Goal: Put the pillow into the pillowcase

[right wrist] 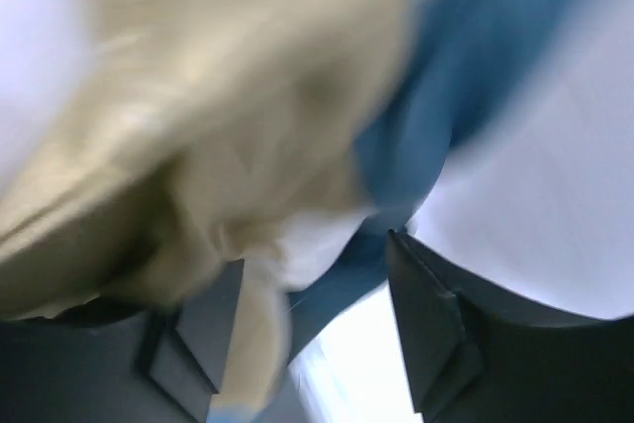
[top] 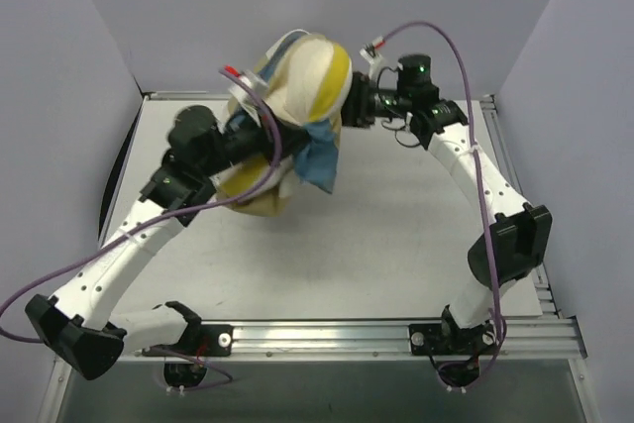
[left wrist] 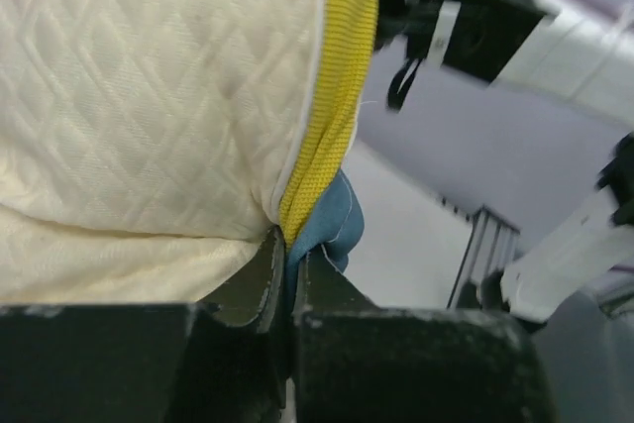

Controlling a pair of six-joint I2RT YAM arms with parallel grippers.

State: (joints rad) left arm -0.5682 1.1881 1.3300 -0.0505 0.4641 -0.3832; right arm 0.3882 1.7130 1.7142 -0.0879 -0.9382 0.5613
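The cream pillow (top: pixel 302 76) with its yellow edge band is held up in the air over the back of the table, bunched between both arms. The blue and tan checked pillowcase (top: pixel 319 156) hangs crumpled under and around it. My left gripper (top: pixel 285 144) is shut on a blue fold of the pillowcase (left wrist: pixel 332 220), right against the pillow's yellow piping (left wrist: pixel 337 76); the quilted pillow (left wrist: pixel 149 96) fills that view. My right gripper (top: pixel 353 101) is at the pillow's right side. In its blurred wrist view the gripper (right wrist: pixel 312 260) stands open, with cream and blue cloth (right wrist: pixel 416 146) between the jaws.
The white table mat (top: pixel 396 235) lies below the lifted bundle. A metal rail (top: pixel 327 334) runs along the near edge. Lilac walls close in the back and both sides. The right arm (left wrist: pixel 515 27) shows close by in the left wrist view.
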